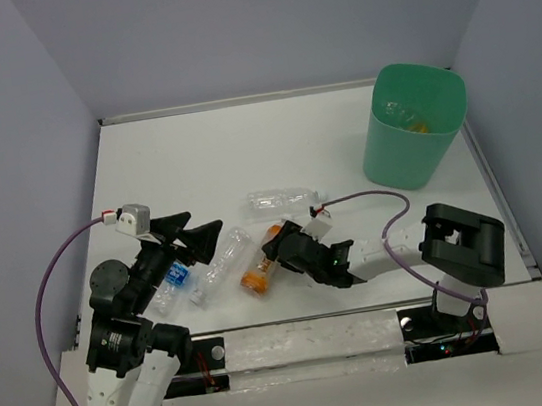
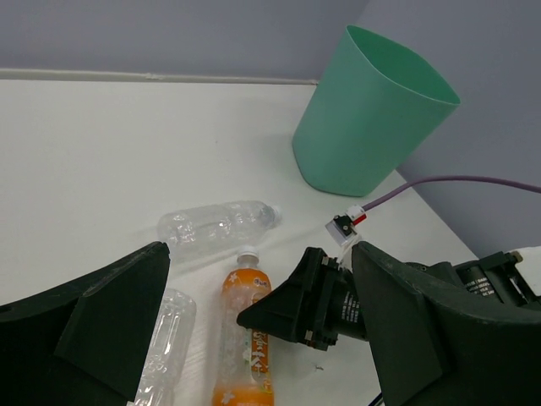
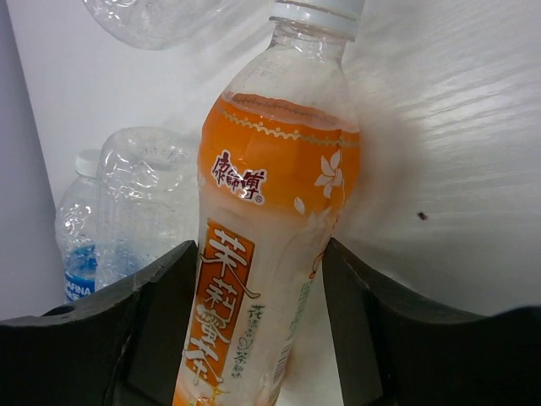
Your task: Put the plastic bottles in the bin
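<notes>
Nearest you, your right gripper is pinched across the middle of the orange-labelled bottle. In the right wrist view both fingers press flush against its sides. The bottle lies flat on the table, and its long axis runs from near-left to far-right with the white cap at the far end.

Just left of it lie a crushed clear bottle and a blue-labelled bottle. Your left gripper hangs over these with its fingers spread wide, holding nothing.

A little farther off, a clear bottle lies crosswise, just beyond the held bottle's cap. You will probably need to lift before you swing, so that you do not brush it.

The bin stands upright at the far right, well apart from the bottles. It lies far and to the right of your right gripper, and the right arm is clearly the nearer one. Something yellowish already shows inside the bin. The bottle has to come in from above, over the bin's rim.

The table is plain white and smooth, and pale bluish walls close it in on the left, far and right sides.
</notes>
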`<state>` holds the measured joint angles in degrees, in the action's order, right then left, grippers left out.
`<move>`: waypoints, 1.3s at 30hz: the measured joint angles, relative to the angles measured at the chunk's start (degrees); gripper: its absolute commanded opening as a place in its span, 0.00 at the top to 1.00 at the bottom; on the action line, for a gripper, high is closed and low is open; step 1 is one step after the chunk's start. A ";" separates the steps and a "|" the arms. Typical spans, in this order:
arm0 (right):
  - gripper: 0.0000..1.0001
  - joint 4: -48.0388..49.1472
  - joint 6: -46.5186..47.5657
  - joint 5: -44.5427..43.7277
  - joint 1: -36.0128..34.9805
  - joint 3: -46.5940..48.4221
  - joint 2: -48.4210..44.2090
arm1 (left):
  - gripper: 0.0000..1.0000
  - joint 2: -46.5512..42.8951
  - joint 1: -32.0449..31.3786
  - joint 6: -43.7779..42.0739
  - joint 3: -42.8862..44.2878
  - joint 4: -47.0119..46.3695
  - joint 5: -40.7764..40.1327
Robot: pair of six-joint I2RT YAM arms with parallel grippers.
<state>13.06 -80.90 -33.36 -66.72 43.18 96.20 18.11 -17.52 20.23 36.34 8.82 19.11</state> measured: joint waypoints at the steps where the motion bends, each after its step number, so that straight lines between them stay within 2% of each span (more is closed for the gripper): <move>1: 0.44 -0.68 0.09 -0.24 0.00 -0.81 -1.01 | 0.01 0.00 0.00 0.00 0.00 0.00 0.00; 7: 0.45 -8.04 3.28 -1.14 -0.13 -5.62 -12.37 | 0.01 0.00 0.00 0.00 0.00 0.00 0.02; 13: 0.47 -15.98 11.32 -1.18 -1.77 -4.52 -26.99 | 0.01 0.00 0.00 0.00 0.00 0.00 0.07; 16: 0.47 -19.58 19.37 -2.36 -2.01 -0.24 -32.96 | 0.01 0.00 0.00 -0.02 0.00 -0.02 0.20; 21: 0.48 -21.07 40.48 -12.96 -0.42 14.45 -36.54 | 0.01 -0.02 0.00 0.00 0.00 0.00 0.24; 24: 0.48 -17.07 53.16 -15.13 6.60 20.90 -36.26 | 0.01 -0.22 0.00 -0.02 0.00 0.00 0.22; 25: 0.48 -13.79 58.49 -16.48 14.49 23.87 -35.98 | 0.01 -0.31 0.00 0.00 0.00 0.00 0.24; 30: 0.49 -8.37 71.41 -18.95 36.98 29.75 -31.87 | 0.01 -0.79 -0.02 -0.02 0.00 -0.02 0.22; 35: 0.48 -6.47 77.90 -19.45 48.43 31.78 -26.97 | 0.01 -0.98 -0.04 -0.02 0.00 0.00 0.20; 39: 0.38 -5.20 81.09 -19.17 52.43 31.78 -24.44 | 0.01 -1.05 -0.04 -0.02 0.00 0.00 0.22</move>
<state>7.86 0.19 -52.53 -14.28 74.96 71.77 17.06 -17.56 20.21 36.34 8.82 19.33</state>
